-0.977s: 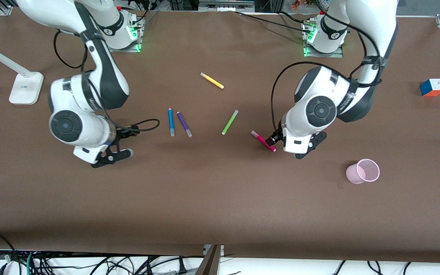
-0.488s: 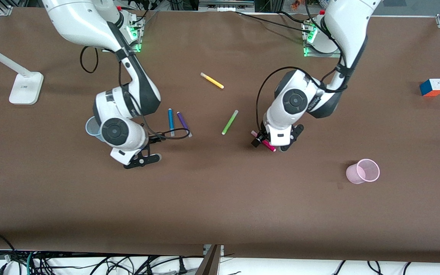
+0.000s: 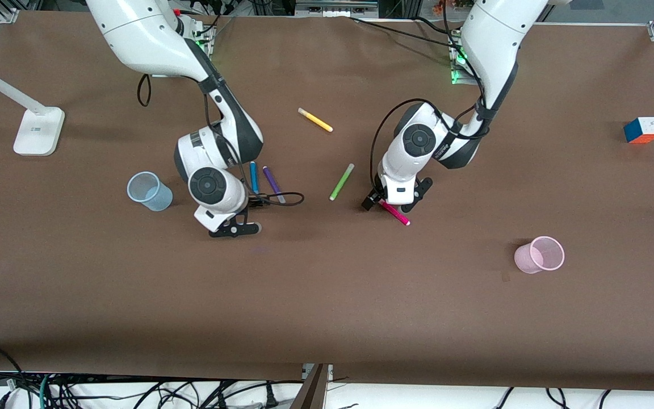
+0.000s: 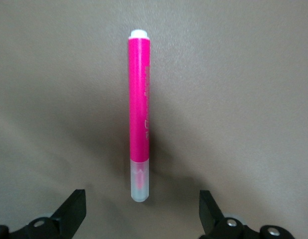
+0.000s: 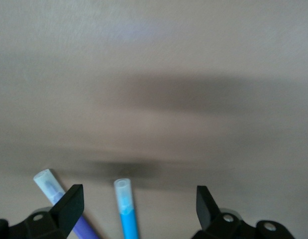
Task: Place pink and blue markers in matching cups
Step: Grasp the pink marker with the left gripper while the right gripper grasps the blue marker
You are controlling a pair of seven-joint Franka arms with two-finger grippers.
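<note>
Fingers (image 4: 74,209) of the left gripper (image 3: 393,199) stand wide apart with nothing between them, straddling the slim magenta-pink felt-tip marker with its paler cap (image 4: 139,119), which lies flat on the brown table (image 3: 327,295). That marker looks light, rigid and smooth-sided, so it would likely roll or skid if nudged by one finger first; the middle of its barrel seems the best place to pinch, squarely across its width. Taking the lime-green marker (image 3: 342,181) as landmark, the pink one lies just beside it toward the left arm's end and slightly nearer the front camera, with the left wrist bent steeply down over it. The bright blue marker with a pale cap (image 3: 254,178) lies on the green one's right-arm side, close beside a darker purple marker (image 3: 273,184). The right gripper (image 3: 234,228) hangs low by them, fingers spread and empty, its arm reaching down from its base. The pale blue plastic cup (image 3: 149,191) and pale pink plastic cup (image 3: 539,255) stand well apart, at either end.
</note>
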